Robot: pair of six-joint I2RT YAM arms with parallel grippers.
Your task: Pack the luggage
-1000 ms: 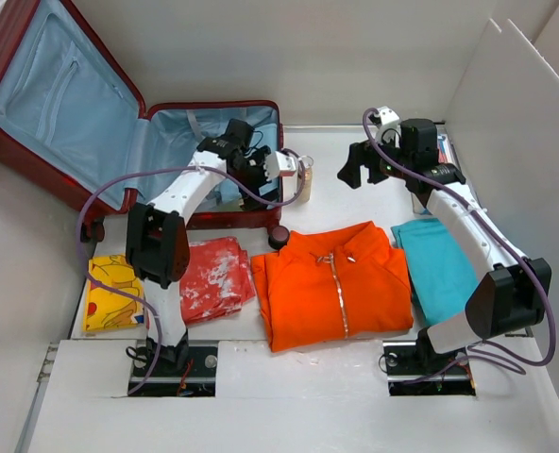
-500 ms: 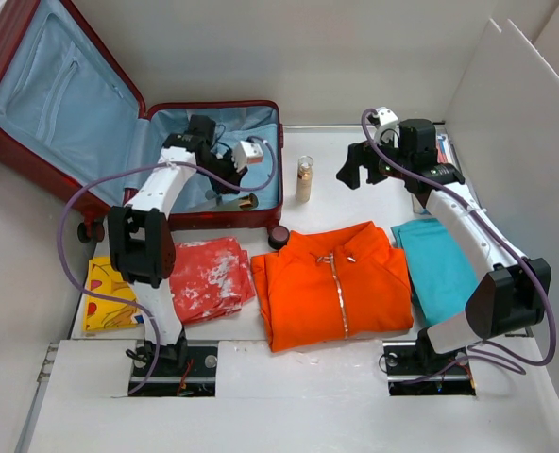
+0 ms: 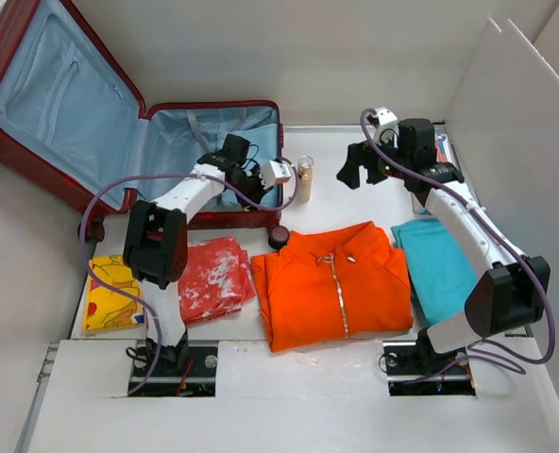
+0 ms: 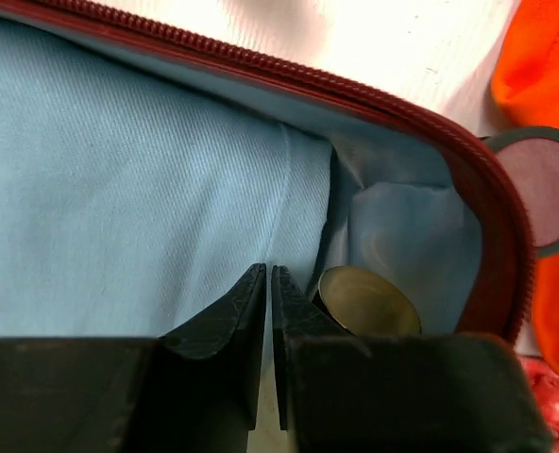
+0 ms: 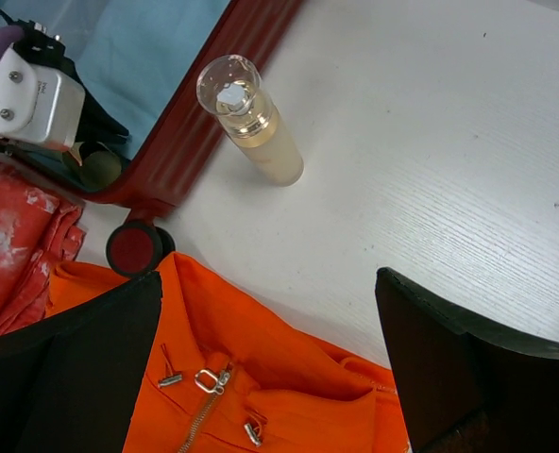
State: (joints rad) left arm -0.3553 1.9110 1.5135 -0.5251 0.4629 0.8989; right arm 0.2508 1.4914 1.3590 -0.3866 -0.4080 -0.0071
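The luggage (image 3: 72, 94) lies open at the back left, dark red outside and light blue inside, with its lid leaning back. My left gripper (image 3: 259, 189) is down in the front right corner of its base. In the left wrist view its jaws (image 4: 268, 276) are shut on nothing over a folded light blue cloth (image 4: 119, 170). A round gold cap (image 4: 369, 302) lies just to their right. My right gripper (image 3: 350, 175) hangs open above the table, right of a small clear bottle (image 3: 304, 179), with nothing between its fingers (image 5: 268, 283).
An orange zip jacket (image 3: 334, 283) lies flat at the table's middle. A teal cloth (image 3: 440, 269) is on its right; a red-and-white cloth (image 3: 213, 278) and a yellow one (image 3: 110, 293) are on its left. A suitcase wheel (image 5: 133, 247) touches the jacket collar. White walls stand at the right.
My left gripper has gone from open to shut. It swung left inside the luggage, then came back to the front right corner. The right arm has not moved.
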